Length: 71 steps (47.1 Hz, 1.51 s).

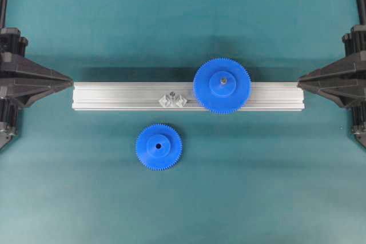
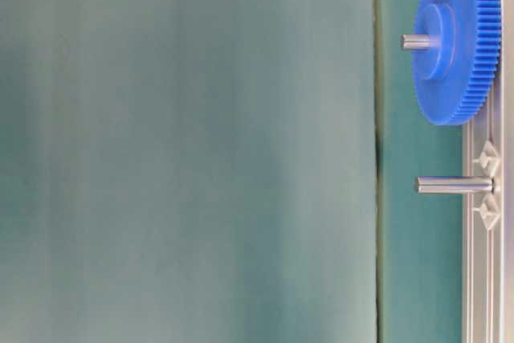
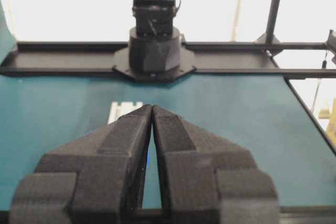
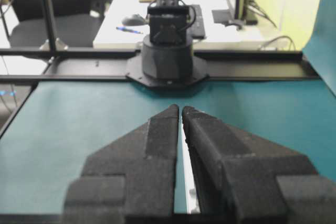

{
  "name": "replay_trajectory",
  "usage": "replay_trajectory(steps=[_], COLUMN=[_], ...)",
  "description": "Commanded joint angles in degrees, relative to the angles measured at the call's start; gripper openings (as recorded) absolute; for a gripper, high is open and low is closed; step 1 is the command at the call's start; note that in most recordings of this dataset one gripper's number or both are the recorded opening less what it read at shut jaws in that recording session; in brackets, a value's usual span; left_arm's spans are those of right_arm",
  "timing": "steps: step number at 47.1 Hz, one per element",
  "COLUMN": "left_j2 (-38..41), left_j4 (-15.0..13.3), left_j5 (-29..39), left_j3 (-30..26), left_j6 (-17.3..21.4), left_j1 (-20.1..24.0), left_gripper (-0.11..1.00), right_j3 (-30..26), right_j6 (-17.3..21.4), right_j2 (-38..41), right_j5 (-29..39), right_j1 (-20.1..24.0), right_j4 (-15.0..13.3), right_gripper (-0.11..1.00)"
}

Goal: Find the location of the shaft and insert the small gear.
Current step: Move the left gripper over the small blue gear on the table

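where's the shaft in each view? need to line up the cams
Overhead: shaft is the tiny stub in the clear mount at mid-rail, left of the large gear.
Table-level: shaft is the silvery pin pointing left from the rail, below the large gear.
Left wrist: not visible.
Right wrist: not visible.
Shared landmark: aluminium rail.

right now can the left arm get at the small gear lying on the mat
Probably yes. The small gear lies flat and alone on the teal mat, in front of the aluminium rail, with nothing over it. The left gripper sits parked at the rail's end, fingers shut, so it must open first.
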Motion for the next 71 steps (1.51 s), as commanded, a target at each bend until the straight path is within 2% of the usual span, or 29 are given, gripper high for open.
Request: replay_trajectory(steps=[1,5,10,14,19,38,49,71], left_j2=[0.3,0.4,0.5,0.5,0.5,4.7,8.9,17.8], left_j4=[0.7,0.7,0.7,0.7,0.7,0.7,0.7,0.7], left_j5=[-0.4,0.1,1.8,3.8,7.3,23.1,24.3,33.1], left_j3=[0.4,0.0,-0.4,-1.1,-2.1,-7.6,-9.0,-15.3], left_j6=[-1.4,-2.0,-2.3,-2.4,-2.5,-3.3,-7.0,-7.6], left_j1=[-0.6,-0.6,-0.6,-0.8,-0.8,-3.4,-4.9,-6.0], left_gripper=[0.11,0.04,0.00,0.00,0.00,0.00,0.00,0.00], right_j3=[-0.1,-0.2,-0.6,-1.2,-1.6,-1.7,-2.4,-2.5], right_j6=[-0.1,0.0,0.0,0.1,0.2,4.9,5.5,6.1], right_j2=[1.0,1.1,1.6,1.9,2.4,2.7,2.7,2.8], right_j5=[-0.4,0.1,1.0,1.8,2.8,8.1,12.5,15.6], right_j1=[0.0,0.1,0.4,0.4,0.4,-1.0,-2.2,-3.9], right_j4=[0.4,1.1,1.3,1.3,1.4,1.6,1.6,1.6], right_gripper=[0.16,0.20,0.06,0.02,0.01,0.02,0.02,0.02])
